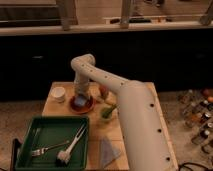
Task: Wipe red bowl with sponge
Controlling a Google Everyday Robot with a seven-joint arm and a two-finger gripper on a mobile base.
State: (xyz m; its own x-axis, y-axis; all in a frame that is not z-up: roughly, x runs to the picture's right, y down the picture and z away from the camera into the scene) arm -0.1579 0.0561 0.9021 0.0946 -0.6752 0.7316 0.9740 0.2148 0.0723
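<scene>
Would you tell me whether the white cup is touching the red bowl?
Apart: the camera view shows bare table between white cup and red bowl. The gripper hangs over the bowl.

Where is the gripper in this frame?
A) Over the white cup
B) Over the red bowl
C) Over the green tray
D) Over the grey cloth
B: the gripper hangs over the red bowl with the sponge at its tip, apart from the white cup and green tray.
</scene>
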